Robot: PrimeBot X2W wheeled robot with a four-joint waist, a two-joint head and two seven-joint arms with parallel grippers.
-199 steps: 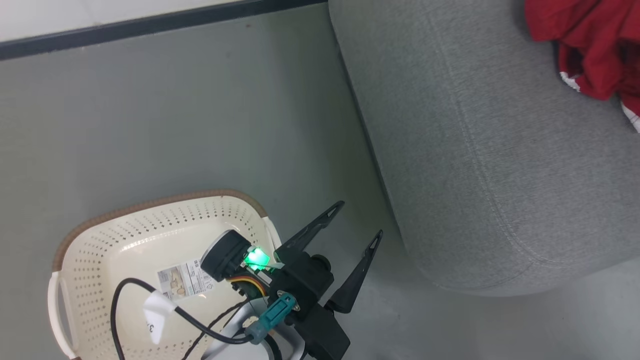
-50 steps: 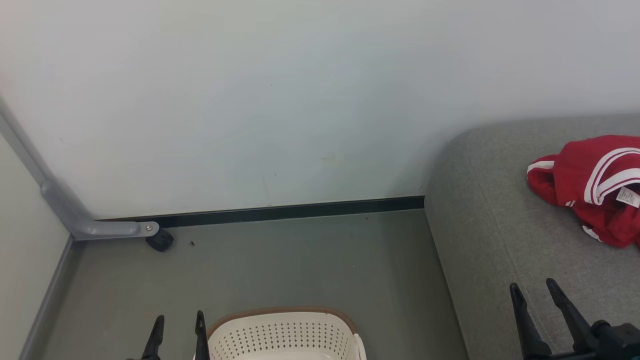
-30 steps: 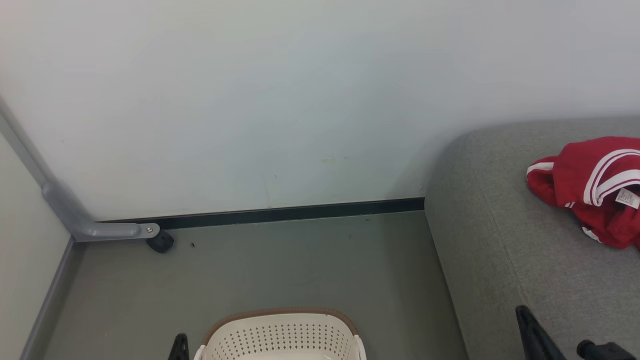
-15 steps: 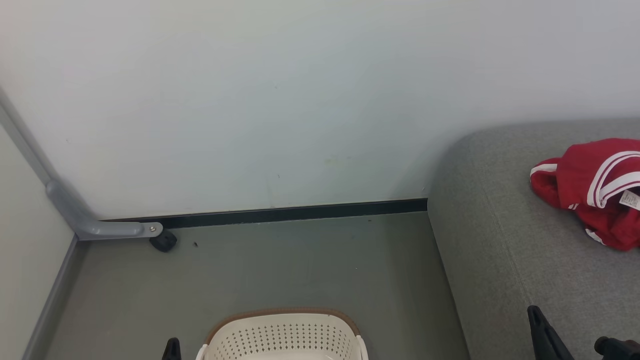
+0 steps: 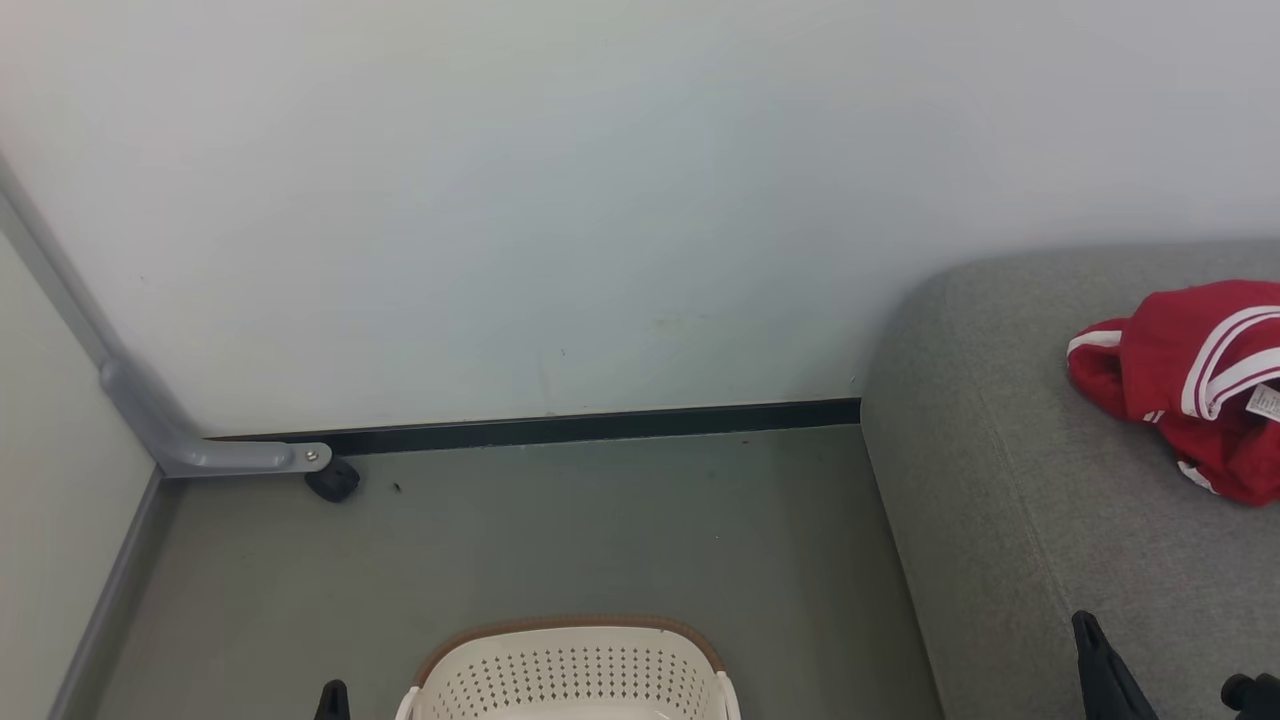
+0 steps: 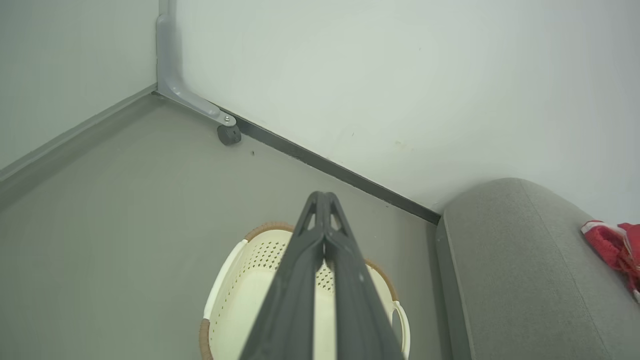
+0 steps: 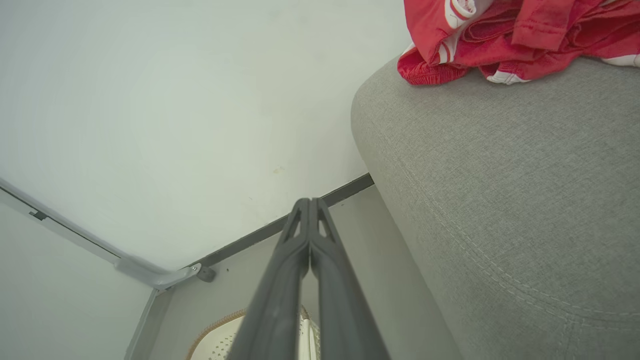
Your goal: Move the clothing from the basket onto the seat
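No legible text; small white tag on clothing, print unreadable.

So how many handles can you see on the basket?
2. In the left wrist view, one handle is on the basket's left side, the other on its right, nearest the sofa. The left gripper covers its middle.

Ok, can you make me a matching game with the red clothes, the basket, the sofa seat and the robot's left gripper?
Things:
1. clothing
2. basket
3. seat
4. left gripper

Clues:
A. grey and very big
B. shut, holding nothing
C. red with white stripes
D. cream-white, standing on the floor

Pairs: 1-C, 2-D, 3-A, 4-B.
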